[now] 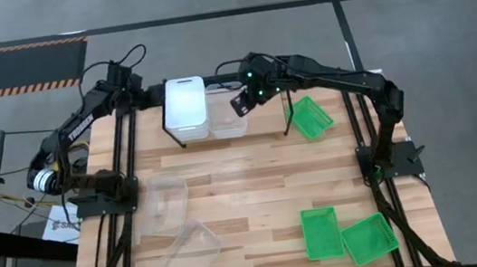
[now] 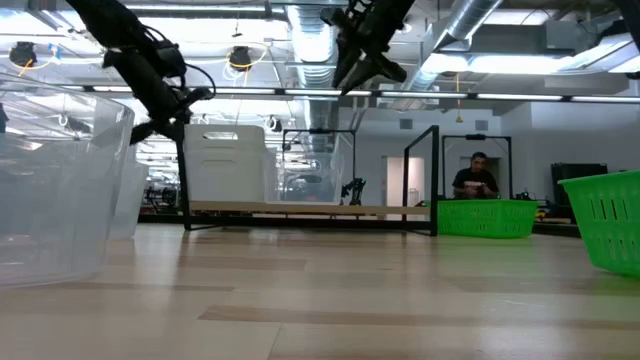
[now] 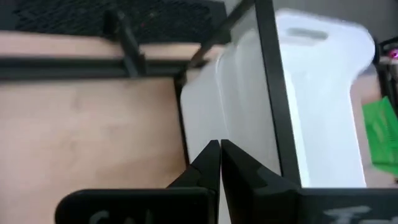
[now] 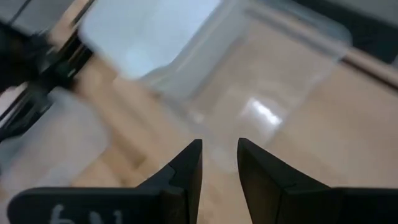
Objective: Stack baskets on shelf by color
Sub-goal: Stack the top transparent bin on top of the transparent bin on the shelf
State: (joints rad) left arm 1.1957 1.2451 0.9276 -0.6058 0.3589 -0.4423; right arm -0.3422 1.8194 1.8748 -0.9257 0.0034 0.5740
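Bare tabletop [image 1: 254, 182] lies open between 2 clear baskets [image 1: 167, 201] and green baskets [image 1: 322, 233]

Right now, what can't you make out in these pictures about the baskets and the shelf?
- High view: the shelf board is mostly hidden under the white basket, the clear basket and the right end effector.
- Low view: how many white baskets are stacked is unclear; a near clear basket blocks the left side.
- Right wrist view: blurred; basket edges are unclear.
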